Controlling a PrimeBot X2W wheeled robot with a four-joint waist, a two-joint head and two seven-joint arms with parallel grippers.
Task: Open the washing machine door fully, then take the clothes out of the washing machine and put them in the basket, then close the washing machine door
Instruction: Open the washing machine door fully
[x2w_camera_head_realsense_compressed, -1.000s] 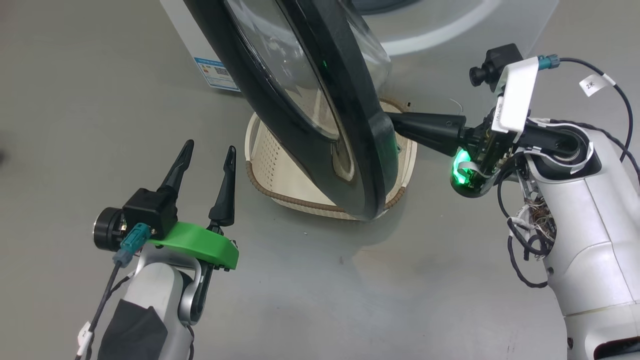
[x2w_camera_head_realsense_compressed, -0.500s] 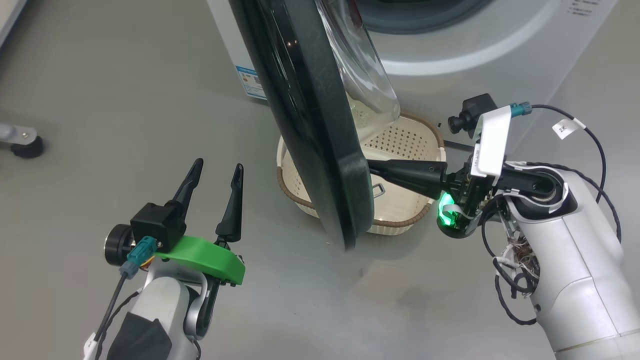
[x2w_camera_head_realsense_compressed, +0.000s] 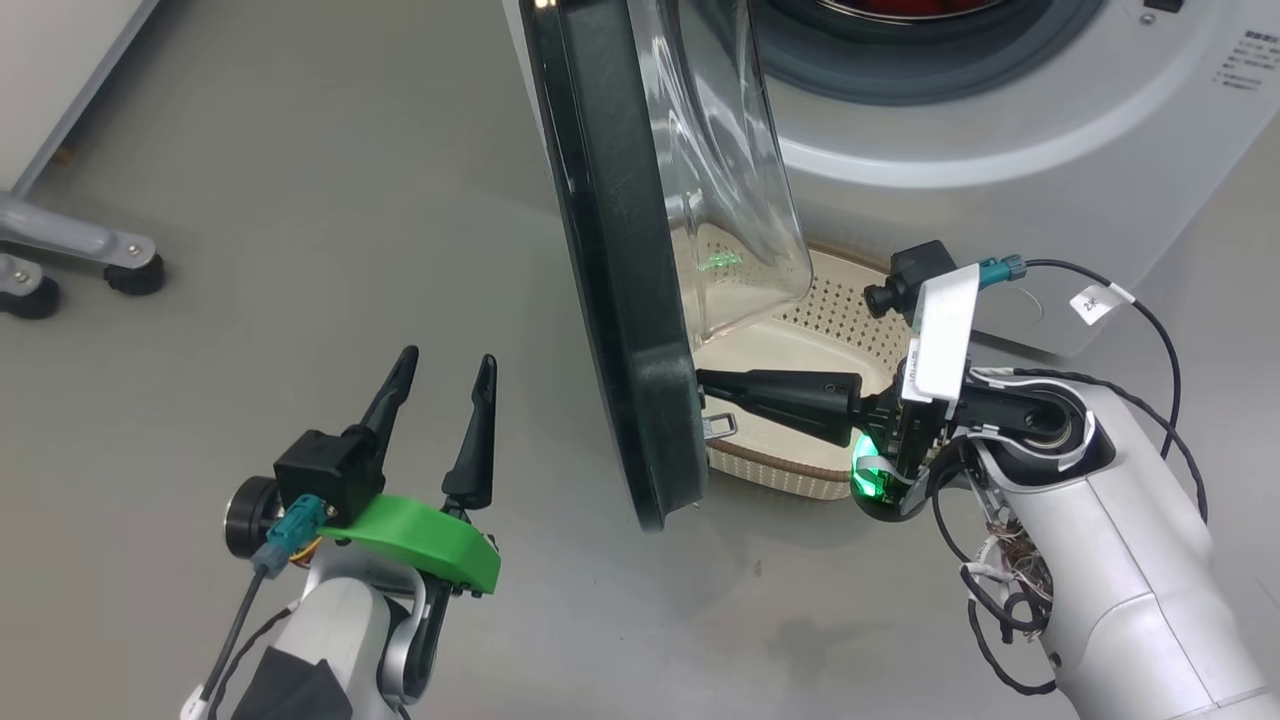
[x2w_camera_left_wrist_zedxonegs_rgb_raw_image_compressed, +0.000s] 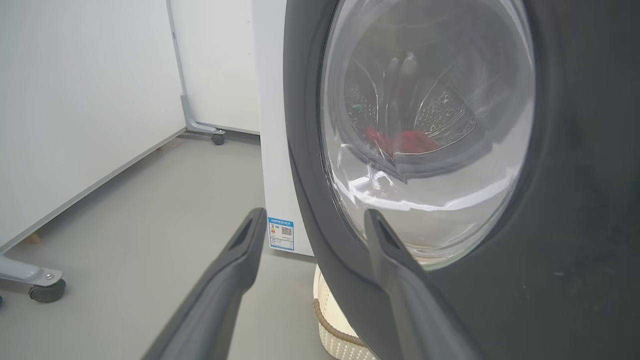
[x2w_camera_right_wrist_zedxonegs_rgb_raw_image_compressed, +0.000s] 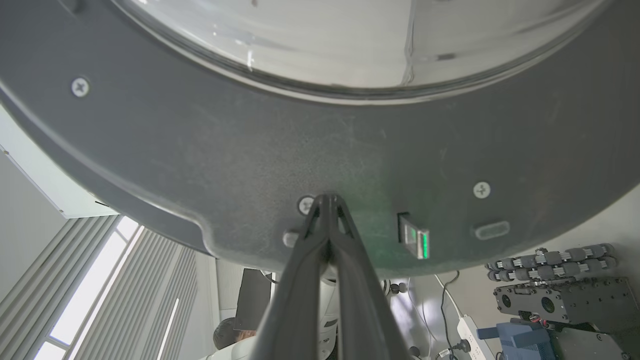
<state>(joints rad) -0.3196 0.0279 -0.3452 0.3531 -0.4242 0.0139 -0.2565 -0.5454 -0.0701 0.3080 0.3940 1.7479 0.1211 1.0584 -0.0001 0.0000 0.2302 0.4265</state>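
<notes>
Nearest us, our left gripper (x2w_camera_head_realsense_compressed: 448, 358) hangs over the grey floor (x2w_camera_head_realsense_compressed: 250, 200) with its two long dark fingers spread apart, holding nothing. Our right gripper (x2w_camera_head_realsense_compressed: 706, 380) has its fingers pinched together on nothing. Their tips press against the inner face of the large round washing machine door (x2w_camera_head_realsense_compressed: 610, 280), with its glossy black rim and bulging clear glass bowl, low on the rim beside a small screw (x2w_camera_right_wrist_zedxonegs_rgb_raw_image_compressed: 306, 205).

The door stands roughly edge-on to us, only partly swung out, so we judge the opening step unfinished. To do it well, we should push along the door's arc rather than straight ahead, letting the tips follow the rim so they don't slide off its edge. We should also hold our left gripper out of the swing.

Just behind the door, the cream perforated plastic basket (x2w_camera_head_realsense_compressed: 770, 468) with the brown woven-look rim sits on the floor before the big white front-loading washing machine (x2w_camera_head_realsense_compressed: 950, 130). Inside the machine's drum lie the bright red clothes (x2w_camera_head_realsense_compressed: 900, 7).
</notes>
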